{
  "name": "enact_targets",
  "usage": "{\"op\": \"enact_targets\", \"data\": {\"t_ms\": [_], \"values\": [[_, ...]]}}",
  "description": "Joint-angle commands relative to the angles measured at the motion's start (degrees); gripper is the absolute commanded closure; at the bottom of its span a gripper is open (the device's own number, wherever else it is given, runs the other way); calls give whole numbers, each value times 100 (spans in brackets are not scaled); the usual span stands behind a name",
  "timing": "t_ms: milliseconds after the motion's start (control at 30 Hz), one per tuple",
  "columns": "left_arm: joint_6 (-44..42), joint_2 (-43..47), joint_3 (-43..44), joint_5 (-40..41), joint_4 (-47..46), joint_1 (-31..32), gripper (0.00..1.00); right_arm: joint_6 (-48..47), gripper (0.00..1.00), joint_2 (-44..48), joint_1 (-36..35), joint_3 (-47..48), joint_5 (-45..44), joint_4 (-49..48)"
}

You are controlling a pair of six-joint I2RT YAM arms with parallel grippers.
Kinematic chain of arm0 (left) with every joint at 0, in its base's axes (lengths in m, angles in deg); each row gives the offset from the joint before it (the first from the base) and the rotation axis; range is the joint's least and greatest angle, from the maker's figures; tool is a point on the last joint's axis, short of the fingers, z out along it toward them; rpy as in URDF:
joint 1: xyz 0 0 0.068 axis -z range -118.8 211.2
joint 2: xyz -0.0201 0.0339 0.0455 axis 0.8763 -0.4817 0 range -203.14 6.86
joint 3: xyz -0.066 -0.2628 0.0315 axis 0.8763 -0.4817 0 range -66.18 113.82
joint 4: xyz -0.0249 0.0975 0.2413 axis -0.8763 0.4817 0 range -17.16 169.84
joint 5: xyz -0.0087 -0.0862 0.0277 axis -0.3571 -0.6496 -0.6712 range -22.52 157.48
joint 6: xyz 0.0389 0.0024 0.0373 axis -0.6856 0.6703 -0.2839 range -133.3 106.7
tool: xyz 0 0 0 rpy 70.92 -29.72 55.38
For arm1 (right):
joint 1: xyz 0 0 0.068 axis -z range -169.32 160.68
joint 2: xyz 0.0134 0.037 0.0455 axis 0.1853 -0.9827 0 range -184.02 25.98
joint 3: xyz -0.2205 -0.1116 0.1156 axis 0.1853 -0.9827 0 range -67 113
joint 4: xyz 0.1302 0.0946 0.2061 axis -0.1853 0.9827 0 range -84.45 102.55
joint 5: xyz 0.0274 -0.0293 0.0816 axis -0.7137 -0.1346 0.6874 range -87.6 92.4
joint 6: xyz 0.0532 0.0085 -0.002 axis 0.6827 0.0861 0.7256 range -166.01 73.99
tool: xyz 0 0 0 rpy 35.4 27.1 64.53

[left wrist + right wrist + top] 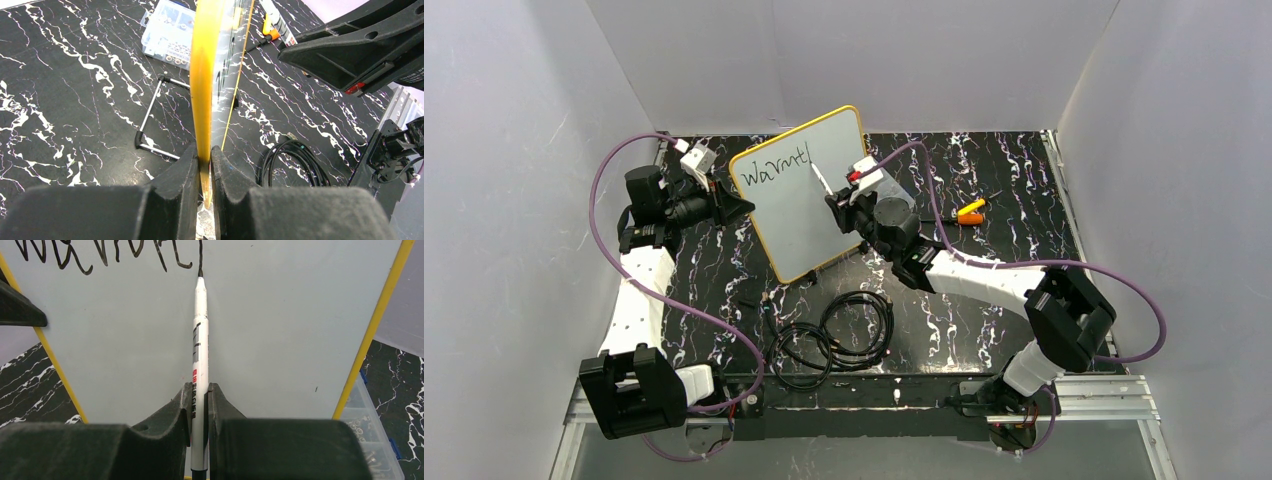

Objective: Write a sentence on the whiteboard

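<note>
Right claw (199,392): closest to us, clamped on the white marker (200,340). It pinches the barrel low down, so the long front end reaches well ahead of the fingertips.
Marker tip: touching the whiteboard (280,340) straight ahead of the claw, at the foot of the newest stroke. We judge it's mid-letter.
Board pose: tilted up off the table (944,345) with its face turned toward the right claw, so the pen meets it head-on.
Left claw (205,159): closed hard on the board's yellow rim, which runs edge-on between its fingers and away ahead of them. We reckon it's there to brace the board against the pen's push.
Sentence (772,168): one line so far, roughly "Warmt" plus a started stroke. It runs along the top of the board, ahead and to the left of the right claw. We'd say it's early going, with most of the writing yet to come.
Clutter: a clear compartment box (372,440) peeks out past the board's edge, to the right of the right claw. Screwdrivers lie further to its right and coiled cables (834,335) sit behind it, all well apart from the writing.
Risk: if the rim slips in the left claw, the board tips and the line smears.
</note>
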Motion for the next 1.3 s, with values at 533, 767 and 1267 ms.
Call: {"op": "enact_targets", "data": {"t_ms": [533,767,1267], "values": [[-27,51,0,-159,399,47,100,-152,99,-99,4,484,-342,-411],[-25,51,0,-161,399,47,100,-146,99,-154,4,555,-402,-325],[-25,69,-5,-161,394,50,100,-38,99,-111,13,407,-612,-209]]}}
